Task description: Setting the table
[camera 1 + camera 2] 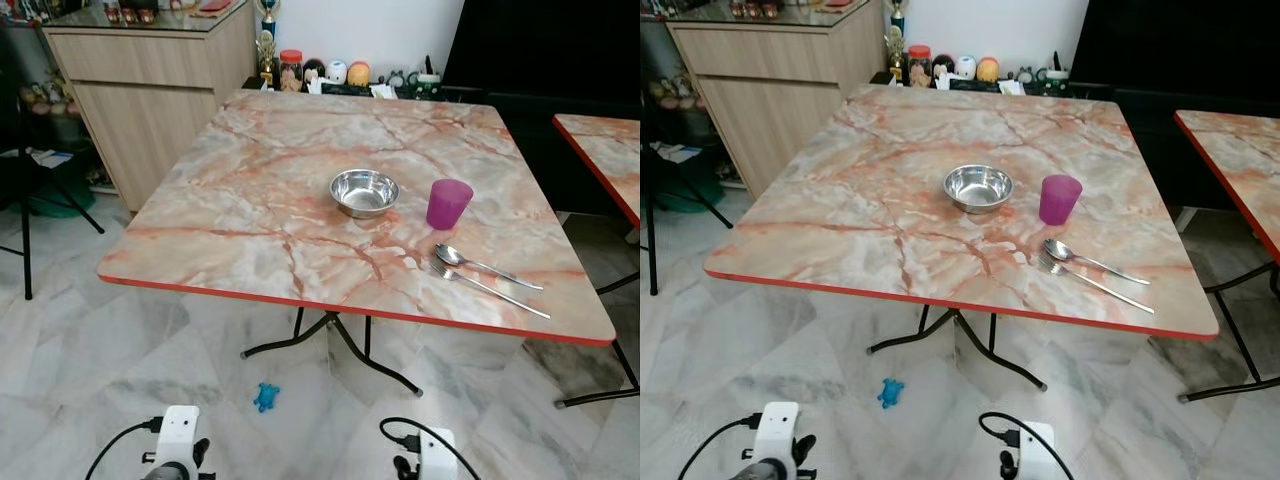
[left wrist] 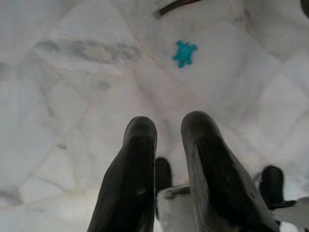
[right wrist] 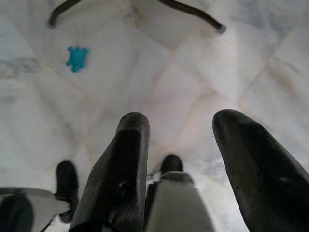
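While both arms move, left gripper (image 2: 166, 130) slightly parted, right gripper (image 3: 183, 130) wide (both empty), bowl (image 1: 364, 191) beside cup (image 1: 448, 203)

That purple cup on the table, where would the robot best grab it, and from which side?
Probably around the side wall of the purple cup, coming in level from the table's near edge. It stands upright, mouth up, widening toward the rim. The steel bowl sits apart on its left and the spoon and fork lie nearer, so come in above them.

No words, labels, brands or numbers can be read anywhere; the jars and boxes behind the worktop (image 1: 250, 200) are too small.
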Robot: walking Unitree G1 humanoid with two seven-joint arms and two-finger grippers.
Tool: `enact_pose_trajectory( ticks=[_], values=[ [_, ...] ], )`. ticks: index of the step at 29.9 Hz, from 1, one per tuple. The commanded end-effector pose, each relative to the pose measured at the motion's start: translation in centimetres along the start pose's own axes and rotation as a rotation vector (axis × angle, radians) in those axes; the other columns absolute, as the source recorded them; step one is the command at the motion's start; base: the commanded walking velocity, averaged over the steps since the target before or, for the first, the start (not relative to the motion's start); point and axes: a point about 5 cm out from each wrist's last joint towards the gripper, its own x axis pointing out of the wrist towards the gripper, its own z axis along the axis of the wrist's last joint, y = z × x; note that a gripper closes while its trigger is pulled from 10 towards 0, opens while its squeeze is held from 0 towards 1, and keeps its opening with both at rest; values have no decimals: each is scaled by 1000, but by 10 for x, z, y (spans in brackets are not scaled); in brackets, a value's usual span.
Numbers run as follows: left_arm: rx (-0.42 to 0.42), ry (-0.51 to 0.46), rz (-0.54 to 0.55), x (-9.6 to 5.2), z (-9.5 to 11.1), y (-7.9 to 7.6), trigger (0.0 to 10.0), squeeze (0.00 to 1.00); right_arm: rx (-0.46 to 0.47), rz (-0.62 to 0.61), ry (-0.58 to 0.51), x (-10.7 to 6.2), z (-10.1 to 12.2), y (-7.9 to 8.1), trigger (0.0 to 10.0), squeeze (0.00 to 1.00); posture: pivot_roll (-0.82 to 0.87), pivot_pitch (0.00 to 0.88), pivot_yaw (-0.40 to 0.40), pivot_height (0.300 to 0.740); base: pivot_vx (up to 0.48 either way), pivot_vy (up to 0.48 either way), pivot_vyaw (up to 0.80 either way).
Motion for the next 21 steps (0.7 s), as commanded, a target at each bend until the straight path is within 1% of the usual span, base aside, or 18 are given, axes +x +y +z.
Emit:
enact_pose_trajectory(
  ticks=[1, 3, 5, 6, 7, 9, 10, 11, 12, 13, 14, 15, 16, 17, 18, 20, 21],
  values=[
    [9, -4, 0, -2, -3, 3, 10000, 0, -7, -7, 4, 0, -1, -2, 10000, 0, 109, 0, -35, 728, 0, 0, 0],
    [-12, -61, 28, -3, 2, 10, 10000, 0, -6, -8, 3, 0, -1, -2, 10000, 0, 111, 0, -34, 728, 0, 0, 0],
    [-19, -77, 36, -4, 3, 12, 10000, 0, -5, -8, 3, 0, -1, -2, 10000, 0, 111, 0, -34, 728, 0, 0, 0],
    [-42, -148, 57, -6, 8, 18, 10000, 0, -5, -8, 4, 0, -1, -3, 10000, 0, 114, 0, -37, 728, 0, 0, 0],
    [-49, -196, 68, -8, 13, 22, 10000, 0, -7, -8, 4, 0, -1, -3, 10000, 0, 117, 0, -39, 728, 0, 0, 0],
    [-58, -261, 81, -10, 18, 26, 10000, 0, -9, -8, 5, 0, -1, -4, 10000, 0, 122, 0, -40, 728, 0, 0, 0],
    [-55, -339, 96, -15, 25, 31, 10000, 0, -13, -7, 6, 0, -1, -4, 10000, 0, 128, 0, -44, 728, 0, 0, 0],
    [-55, -339, 96, -15, 25, 31, 10000, 0, -13, -7, 6, 0, -1, -4, 10000, 0, 128, 0, -44, 728, 0, 0, 0],
    [-35, -432, 104, -22, 33, 35, 10000, 0, -21, -5, 9, 0, -2, -5, 10000, 0, 136, 0, -46, 728, 0, 0, 0],
    [-35, -432, 104, -22, 33, 35, 10000, 0, -21, -5, 9, 0, -2, -5, 10000, 0, 136, 0, -46, 728, 0, 0, 0],
    [-24, -468, 105, -25, 37, 37, 10000, 0, -24, -4, 10, 0, -2, -5, 10000, 0, 135, 0, -46, 728, 0, 0, 0],
    [-11, -513, 109, -29, 42, 39, 10000, 0, -26, -4, 10, 0, -2, -5, 10000, 0, 135, 0, -45, 728, 0, 0, 0],
    [6, -586, 122, -37, 51, 43, 10000, 0, -27, -4, 10, 0, -2, -5, 10000, 0, 136, 0, -44, 728, 0, 0, 0],
    [6, -586, 122, -37, 51, 43, 10000, 0, -27, -4, 10, 0, -2, -5, 10000, 0, 136, 0, -44, 728, 0, 0, 0],
    [8, -665, 153, -48, 63, 49, 10000, 0, -28, -3, 9, 0, -2, -5, 10000, 0, 137, 0, -43, 728, 0, 0, 0],
    [18, -754, 201, -62, 78, 58, 10000, 0, -29, -2, 8, 0, -2, -5, 10000, 0, 140, 0, -43, 728, 0, 0, 0],
    [18, -825, 240, -73, 93, 63, 10000, 0, -31, 0, 7, 0, -1, -6, 10000, 0, 146, 0, -46, 728, 0, 0, 0]
  ],
)
